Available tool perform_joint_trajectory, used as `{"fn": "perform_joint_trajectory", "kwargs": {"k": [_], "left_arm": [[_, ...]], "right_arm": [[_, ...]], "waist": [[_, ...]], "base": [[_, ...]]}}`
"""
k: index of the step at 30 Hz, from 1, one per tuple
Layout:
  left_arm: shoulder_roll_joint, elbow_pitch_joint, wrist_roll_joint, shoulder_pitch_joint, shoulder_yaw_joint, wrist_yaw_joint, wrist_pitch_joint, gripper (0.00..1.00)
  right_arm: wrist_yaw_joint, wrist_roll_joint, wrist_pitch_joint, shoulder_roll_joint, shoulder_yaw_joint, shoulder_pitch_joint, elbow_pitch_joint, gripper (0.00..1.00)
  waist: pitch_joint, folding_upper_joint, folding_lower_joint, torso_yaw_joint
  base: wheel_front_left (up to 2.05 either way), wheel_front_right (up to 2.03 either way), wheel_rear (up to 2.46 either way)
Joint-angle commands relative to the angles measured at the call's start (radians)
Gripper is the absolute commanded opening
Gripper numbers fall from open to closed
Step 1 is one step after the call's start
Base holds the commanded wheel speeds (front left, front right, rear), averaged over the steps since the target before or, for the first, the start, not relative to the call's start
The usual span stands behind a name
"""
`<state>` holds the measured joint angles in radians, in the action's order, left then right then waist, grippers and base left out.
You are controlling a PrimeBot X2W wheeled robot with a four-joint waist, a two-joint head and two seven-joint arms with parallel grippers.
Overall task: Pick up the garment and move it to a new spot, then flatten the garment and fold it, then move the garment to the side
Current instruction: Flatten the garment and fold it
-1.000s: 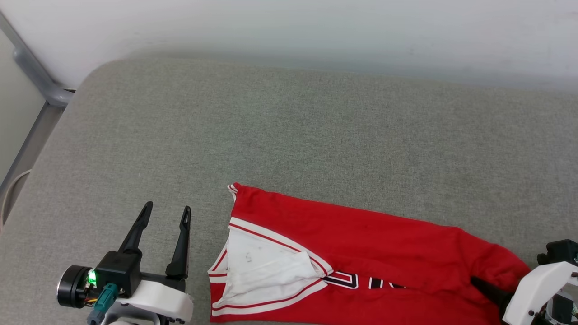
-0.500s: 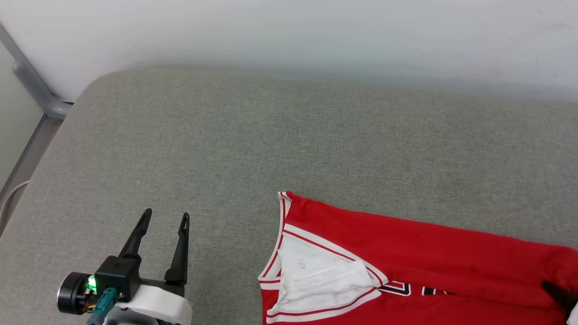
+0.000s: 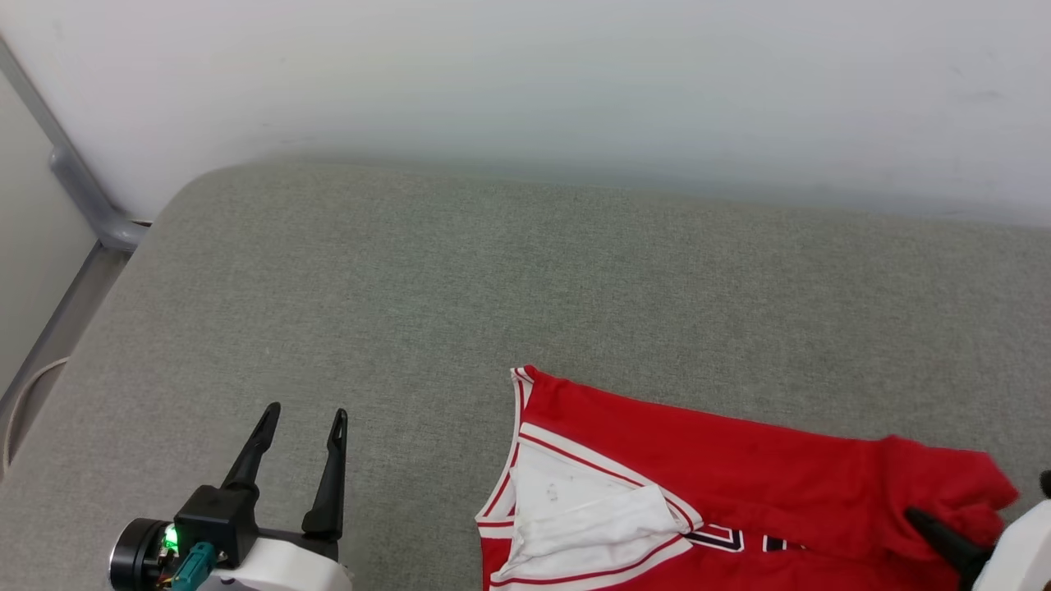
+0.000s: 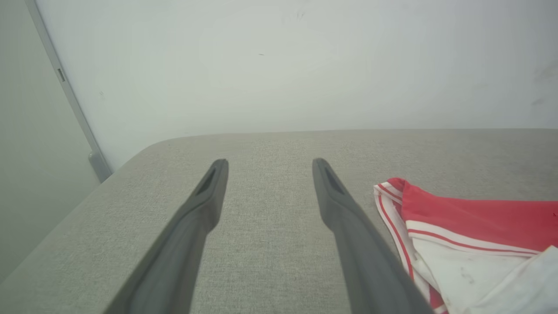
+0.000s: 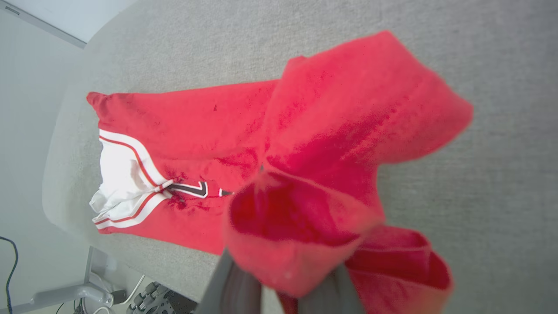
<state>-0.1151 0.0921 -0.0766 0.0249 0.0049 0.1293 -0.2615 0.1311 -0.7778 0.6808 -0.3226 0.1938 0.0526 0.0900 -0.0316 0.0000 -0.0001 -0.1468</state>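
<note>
**Fold the shirt's right end over**

Your right gripper (image 3: 920,519) is pinched shut on a bunched red corner of the shirt, which lies along the cushion's (image 3: 493,271) near edge. Your left gripper (image 3: 304,414) stands wide open and empty, apart from it. Lift the held end and carry it left.

No text reads whole. On the garment (image 3: 739,460) only black, white-edged strokes of a print (image 3: 716,538) show, too folded to read.

Grey upholstered surface (image 3: 493,287), white wall (image 3: 525,74)
</note>
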Motion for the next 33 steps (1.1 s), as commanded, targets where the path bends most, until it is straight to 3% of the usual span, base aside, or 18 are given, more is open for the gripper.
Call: {"fn": "perform_joint_trajectory", "kwargs": {"k": [1,9,14,24,32,33], "left_arm": [[0.001,-0.004,-0.004,0.013,0.001,0.000,-0.005,1.00],[-0.002,-0.001,-0.015,0.024,-0.001,0.001,-0.005,1.00],[0.000,0.000,-0.019,0.014,-0.006,0.002,-0.005,1.00],[0.006,0.003,-0.027,0.018,-0.010,0.002,-0.005,1.00],[-0.001,0.008,-0.028,0.019,-0.012,0.002,-0.005,1.00],[0.001,0.008,-0.029,0.014,-0.013,0.002,-0.005,1.00]], "right_arm": [[-0.001,-0.017,0.032,0.033,-0.013,0.035,-0.056,0.00],[-0.001,-0.027,0.131,0.217,-0.088,0.061,-0.215,0.00],[-0.001,-0.047,0.132,0.269,-0.175,0.023,-0.216,0.00],[-0.001,-0.215,-0.108,0.274,-0.335,-0.105,0.049,0.00],[-0.001,-0.243,-0.258,0.273,-0.431,-0.225,0.245,0.00],[-0.001,-0.230,-0.304,0.273,-0.462,-0.275,0.327,0.00]], "waist": [[0.012,0.0000,0.0001,-0.010],[0.028,0.0000,0.0001,-0.041],[0.026,0.0000,0.0001,-0.066],[0.031,0.0000,0.0001,-0.131],[0.032,0.0000,0.0001,-0.158],[0.028,0.0000,0.0001,-0.165]], "base": [[0.00,0.00,0.00],[0.00,0.00,0.00],[0.00,0.00,0.00],[0.00,0.00,0.00],[0.00,0.00,0.00],[0.00,0.00,0.00]]}}
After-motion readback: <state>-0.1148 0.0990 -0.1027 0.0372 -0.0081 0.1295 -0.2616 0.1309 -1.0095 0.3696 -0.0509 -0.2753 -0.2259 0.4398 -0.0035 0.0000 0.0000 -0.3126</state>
